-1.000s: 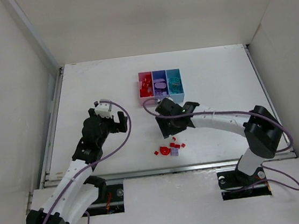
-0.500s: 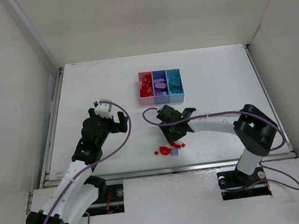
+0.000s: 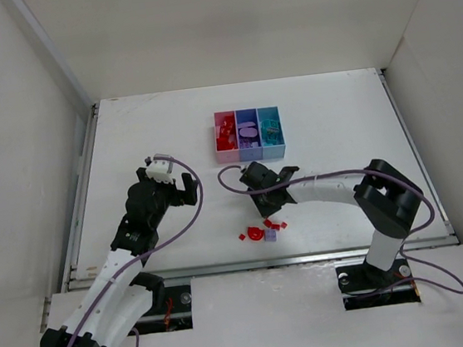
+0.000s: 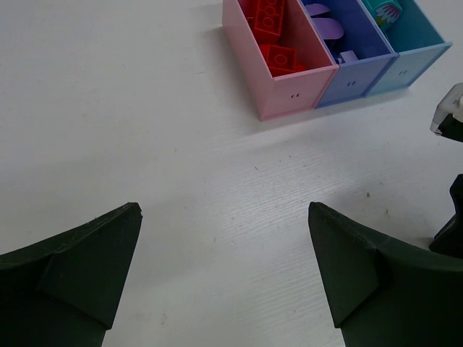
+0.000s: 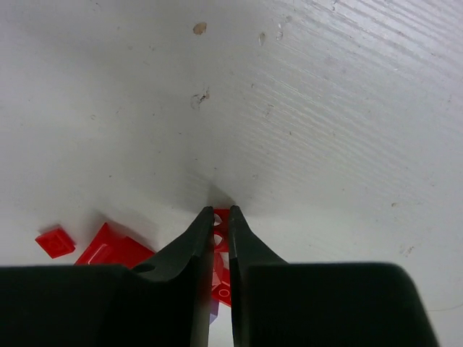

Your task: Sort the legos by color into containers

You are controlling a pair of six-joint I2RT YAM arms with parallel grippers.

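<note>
The containers stand in a row at the back: pink, purple-blue and light blue. In the left wrist view red bricks lie in the pink bin. Loose legos, mostly red with one lilac piece, lie near the front edge. My right gripper is down at this pile. In the right wrist view it is shut on a small red lego, tips at the table. My left gripper is open over bare table, holding nothing.
More red pieces lie just left of my right gripper's fingers. The right arm arcs across the table in front of the bins. White walls enclose the table on three sides. My left gripper is left of the bins.
My right gripper has come down and toward the near edge onto the pile, and its jaws have shut on a red lego. The left arm has not moved.
</note>
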